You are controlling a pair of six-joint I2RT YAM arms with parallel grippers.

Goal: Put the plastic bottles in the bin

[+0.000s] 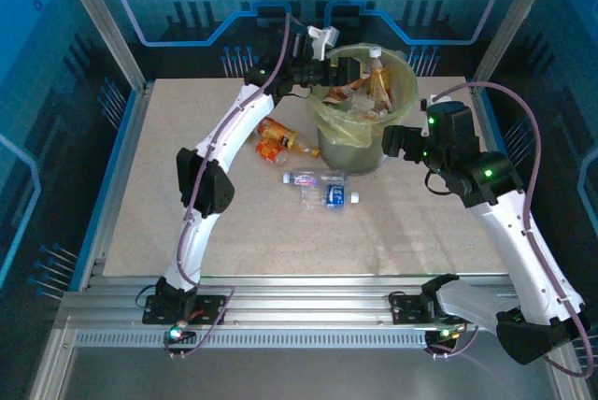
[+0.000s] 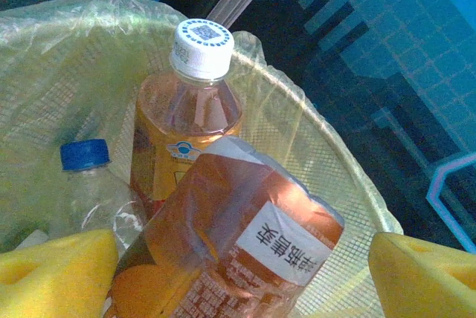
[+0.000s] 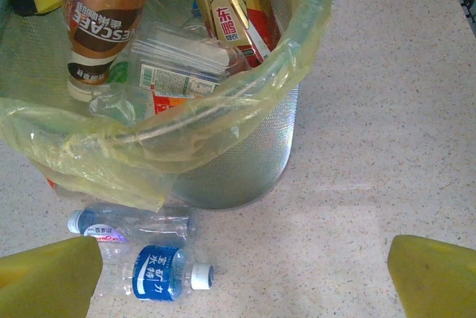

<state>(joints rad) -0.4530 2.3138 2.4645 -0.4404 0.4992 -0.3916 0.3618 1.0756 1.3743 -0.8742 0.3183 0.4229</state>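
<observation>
Roughly two-thirds done, by my read. Round grey mesh bin with a yellow-green bag liner (image 1: 360,152) holds a pile of bottles; four are left on the speckled table (image 1: 187,232).

Left pincer (image 2: 238,277) hangs over the bin's far rim, its yellow foam pads (image 2: 56,273) spread wide, gripping nothing. Directly under it is a crumpled orange bottle with a white label (image 2: 223,251), inside the liner with a gap to one pad, so I judge it loose. Beyond it stand an amber bottle with a white cap (image 2: 190,125) and a clear bottle with a blue cap (image 2: 89,177).

Right pincer (image 3: 242,277) is wide too, empty, high beside the bin. Just ahead of it are a crushed clear bottle with a blue label (image 3: 167,273) and a flattened clear bottle (image 3: 126,223), near the bin's base.

Two orange bottles (image 1: 276,138) lie across the bin from the right pincer, under the left arm.

Remaining: those four.
</observation>
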